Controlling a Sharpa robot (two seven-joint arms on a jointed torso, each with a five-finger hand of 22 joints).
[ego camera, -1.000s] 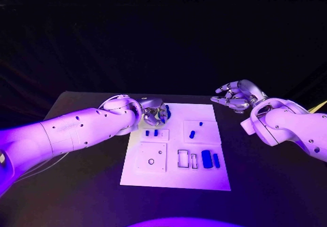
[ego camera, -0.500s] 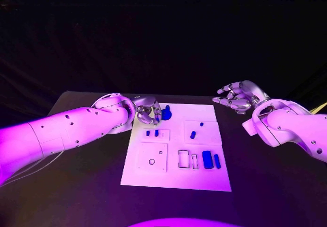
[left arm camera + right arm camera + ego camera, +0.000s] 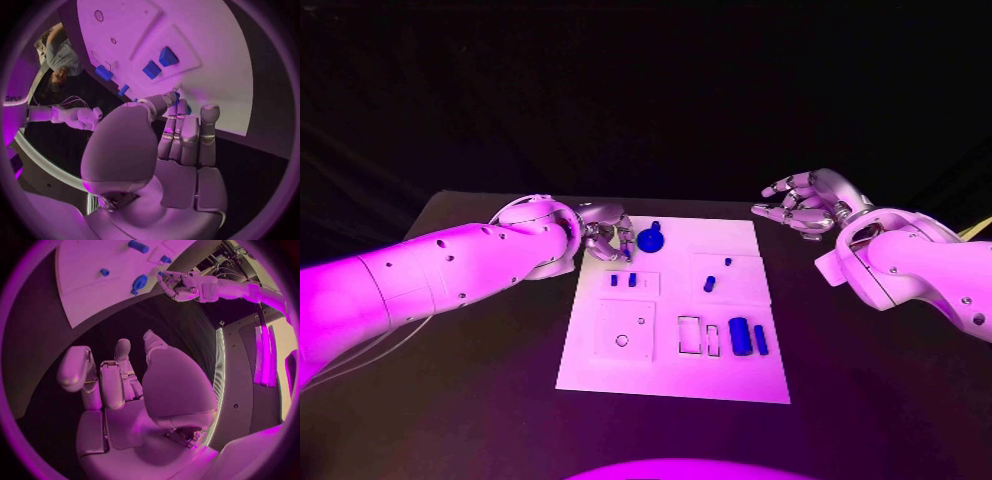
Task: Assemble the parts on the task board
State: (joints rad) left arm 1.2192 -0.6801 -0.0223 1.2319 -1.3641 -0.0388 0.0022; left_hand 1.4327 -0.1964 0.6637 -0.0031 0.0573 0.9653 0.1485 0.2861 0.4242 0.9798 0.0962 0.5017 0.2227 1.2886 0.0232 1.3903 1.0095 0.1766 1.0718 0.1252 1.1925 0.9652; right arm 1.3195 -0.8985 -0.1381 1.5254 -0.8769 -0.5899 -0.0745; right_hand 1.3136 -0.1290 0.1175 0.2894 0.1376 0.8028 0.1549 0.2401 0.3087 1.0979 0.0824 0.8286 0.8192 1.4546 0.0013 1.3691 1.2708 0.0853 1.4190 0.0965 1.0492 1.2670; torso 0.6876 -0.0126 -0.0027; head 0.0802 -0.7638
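no legible text, labels, brands, numbers or signs.
the task board [image 3: 733, 375] carries outlined shapes only, none of them letters or figures; the blue parts [image 3: 740, 337] bear no markings that can be made out. in the left wrist view a faint pale mark sits at the rim of the circle, too small and blurred to read.
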